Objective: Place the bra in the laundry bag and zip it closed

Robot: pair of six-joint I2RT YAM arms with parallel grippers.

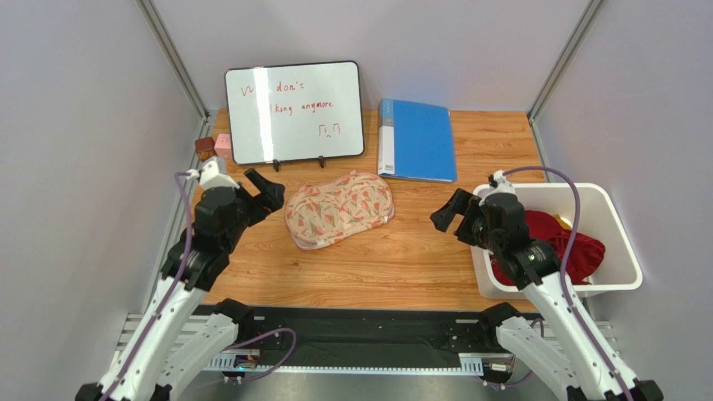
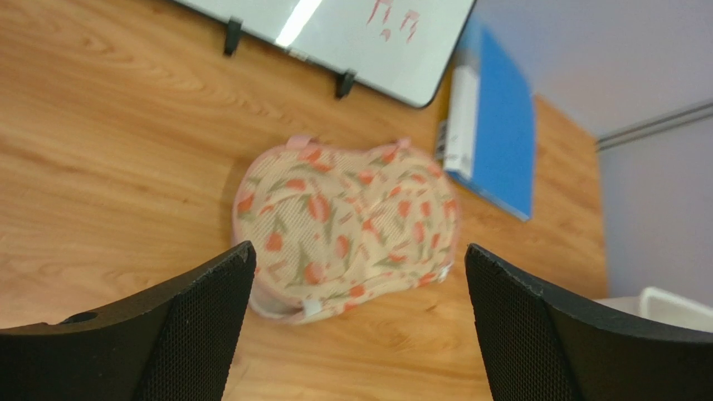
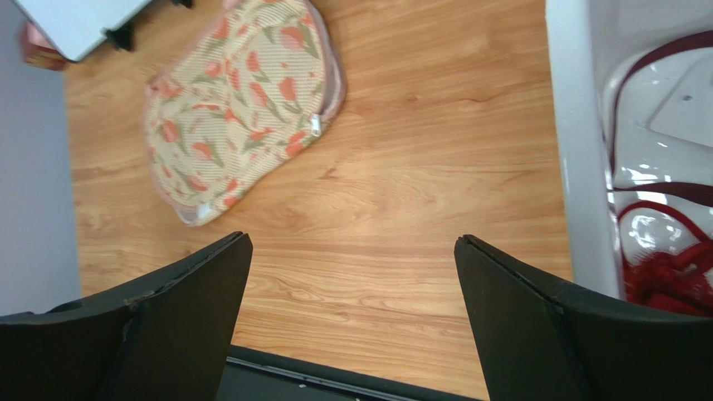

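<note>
We see both tools spread wide above the desk [image 1: 402,261], and neither has hold of anything. The left tool [image 1: 266,189] hangs just left of the laundry bag [image 1: 339,210], which lies flat in the middle of the desk, in front of the whiteboard [image 1: 294,110]. The right tool [image 1: 448,214] hovers beside the left wall of the white bin [image 1: 548,190]. The bra [image 1: 546,227] lies in that bin among red and yellow clothes, its thin straps trailing over the bin's floor.

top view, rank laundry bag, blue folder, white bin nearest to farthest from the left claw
1. laundry bag, just right of the left claw, mid-table
2. blue folder, back of table
3. white bin, far right edge
</note>
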